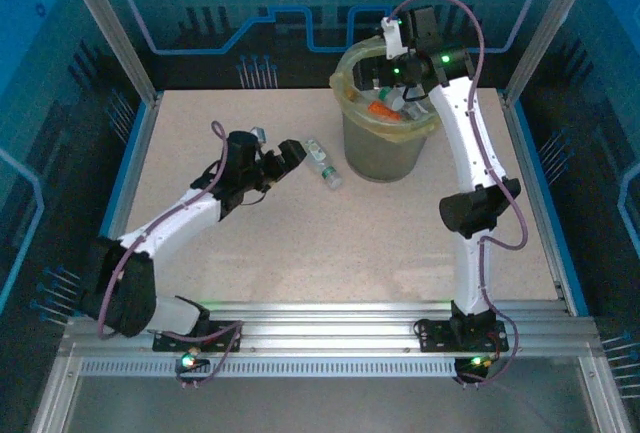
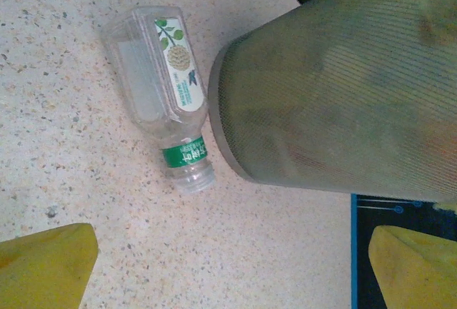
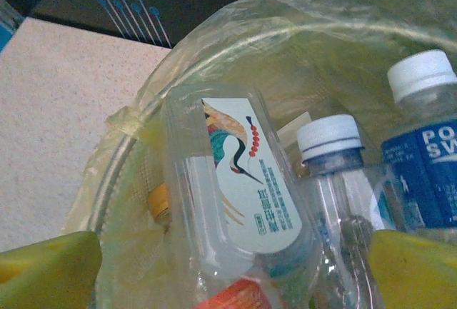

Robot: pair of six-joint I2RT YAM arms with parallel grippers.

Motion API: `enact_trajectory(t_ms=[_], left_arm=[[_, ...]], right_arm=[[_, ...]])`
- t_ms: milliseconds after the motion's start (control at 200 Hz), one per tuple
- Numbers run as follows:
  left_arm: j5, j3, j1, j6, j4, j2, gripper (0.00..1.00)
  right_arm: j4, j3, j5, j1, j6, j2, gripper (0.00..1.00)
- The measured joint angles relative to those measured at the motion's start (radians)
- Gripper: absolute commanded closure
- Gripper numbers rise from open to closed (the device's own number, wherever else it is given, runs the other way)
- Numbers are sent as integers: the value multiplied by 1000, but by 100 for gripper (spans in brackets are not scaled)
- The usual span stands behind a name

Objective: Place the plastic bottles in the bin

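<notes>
Beside the bin (image 2: 335, 102), a bottle (image 2: 157, 88) lies beyond the left gripper (image 2: 228, 255), untouched.

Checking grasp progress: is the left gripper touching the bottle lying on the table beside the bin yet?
Apart. The left wrist view shows bare table between both yellow fingertips and the bottle; the left gripper is open.

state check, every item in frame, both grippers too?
left gripper: open, empty, near table bottle
right gripper: open, over bin
table bottle: on its side, beside bin
bin: upright, bag-lined, holding bottles
crane-label bottle: in bin, ungripped
blue-label bottle: in bin, white cap on
</notes>
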Motion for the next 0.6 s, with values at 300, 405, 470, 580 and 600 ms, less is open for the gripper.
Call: enact_trajectory(t_ms=[300, 405, 470, 580, 600], left_arm=[[-47, 217, -16, 2, -55, 257, 1], [-67, 301, -19, 2, -85, 343, 1], [-83, 353, -19, 2, -113, 398, 1], [-121, 436, -21, 5, -170, 484, 1], [-131, 451, -23, 5, -183, 498, 1]], right_arm=[[42, -287, 20, 0, 6, -274, 0], [84, -445, 39, 1, 19, -416, 0], [117, -544, 53, 2, 29, -497, 0], [163, -700, 74, 7, 43, -619, 0], [172, -726, 77, 8, 43, -637, 0]])
